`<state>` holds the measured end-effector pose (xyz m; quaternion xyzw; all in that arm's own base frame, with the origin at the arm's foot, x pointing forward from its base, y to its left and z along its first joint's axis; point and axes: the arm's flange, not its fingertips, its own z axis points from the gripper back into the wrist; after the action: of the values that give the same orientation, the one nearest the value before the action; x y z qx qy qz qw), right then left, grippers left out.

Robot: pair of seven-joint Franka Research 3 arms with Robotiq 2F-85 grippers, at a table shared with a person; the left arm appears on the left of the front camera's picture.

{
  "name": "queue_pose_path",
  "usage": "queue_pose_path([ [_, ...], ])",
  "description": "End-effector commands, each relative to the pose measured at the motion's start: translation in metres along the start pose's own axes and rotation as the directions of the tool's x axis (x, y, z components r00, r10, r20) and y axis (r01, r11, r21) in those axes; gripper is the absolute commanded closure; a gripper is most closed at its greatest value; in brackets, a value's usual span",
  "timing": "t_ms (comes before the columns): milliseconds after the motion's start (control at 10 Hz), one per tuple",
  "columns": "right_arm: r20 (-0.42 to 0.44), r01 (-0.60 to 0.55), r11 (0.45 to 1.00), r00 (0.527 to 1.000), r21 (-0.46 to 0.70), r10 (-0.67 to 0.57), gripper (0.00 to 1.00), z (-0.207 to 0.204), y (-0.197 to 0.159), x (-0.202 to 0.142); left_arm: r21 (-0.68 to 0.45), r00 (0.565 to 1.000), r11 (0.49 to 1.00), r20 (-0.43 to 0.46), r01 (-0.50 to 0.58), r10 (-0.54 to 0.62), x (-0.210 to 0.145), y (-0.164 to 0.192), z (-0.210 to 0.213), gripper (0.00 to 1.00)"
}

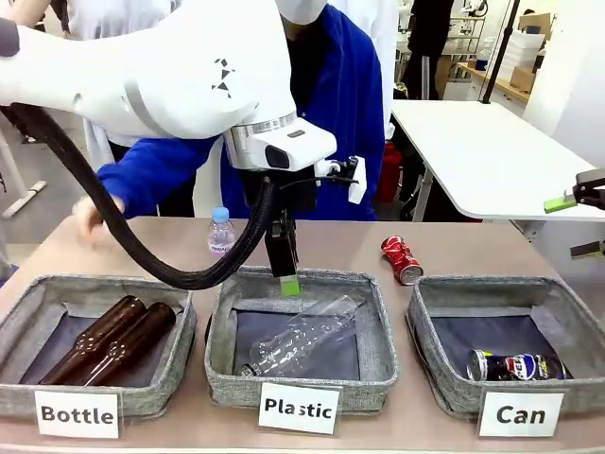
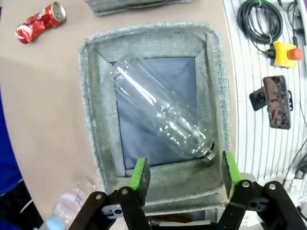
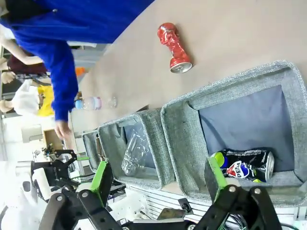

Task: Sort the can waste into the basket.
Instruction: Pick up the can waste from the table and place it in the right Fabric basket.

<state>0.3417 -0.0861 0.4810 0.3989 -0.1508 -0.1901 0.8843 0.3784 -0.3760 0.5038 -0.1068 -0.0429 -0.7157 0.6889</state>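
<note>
A crushed red can [image 1: 402,259] [image 2: 41,21] [image 3: 174,40] lies on the tan table behind the "Can" basket [image 1: 454,397] [image 3: 182,134]. Inside that basket lies a black-blue can [image 1: 518,365] [image 3: 242,165]. My left gripper [image 1: 284,274] [image 2: 185,175] hangs open over the left part of the "Plastic" basket [image 1: 378,378] [image 2: 93,129], with nothing between its fingers. At the right edge of the front view my right gripper [image 1: 575,227] [image 3: 158,177] stands open and empty, raised higher than the "Can" basket.
A clear plastic bottle [image 1: 298,342] [image 2: 163,115] lies in the "Plastic" basket. Two brown glass bottles [image 1: 109,339] lie in the "Bottle" basket [image 1: 19,378]. A small water bottle [image 1: 220,230] stands on the tan table. A person in blue rests a hand [image 1: 90,216] at far left.
</note>
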Motion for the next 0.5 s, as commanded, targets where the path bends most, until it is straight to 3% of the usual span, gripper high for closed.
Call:
queue_pose_path([
  [0, 0.004, 0.027, 1.000, 1.000, -0.008, -0.027, 0.00, -0.006, -0.005, -0.017, 0.019, 0.999, 1.000, 0.055, 0.001, -0.002, -0.023, 0.006, 0.019, 0.23],
  [200, 0.002, 0.024, 1.000, 1.000, 0.018, -0.024, 0.00, -0.012, 0.004, -0.022, 0.045, 0.980, 0.991, 0.160, -0.127, 0.118, -0.090, 0.019, 0.065, 0.23],
  [400, 0.018, 0.027, 0.993, 0.999, 0.111, -0.029, 0.00, -0.037, 0.034, -0.026, -0.017, 0.909, 0.959, 0.315, -0.283, 0.273, -0.184, 0.015, 0.102, 0.23],
])
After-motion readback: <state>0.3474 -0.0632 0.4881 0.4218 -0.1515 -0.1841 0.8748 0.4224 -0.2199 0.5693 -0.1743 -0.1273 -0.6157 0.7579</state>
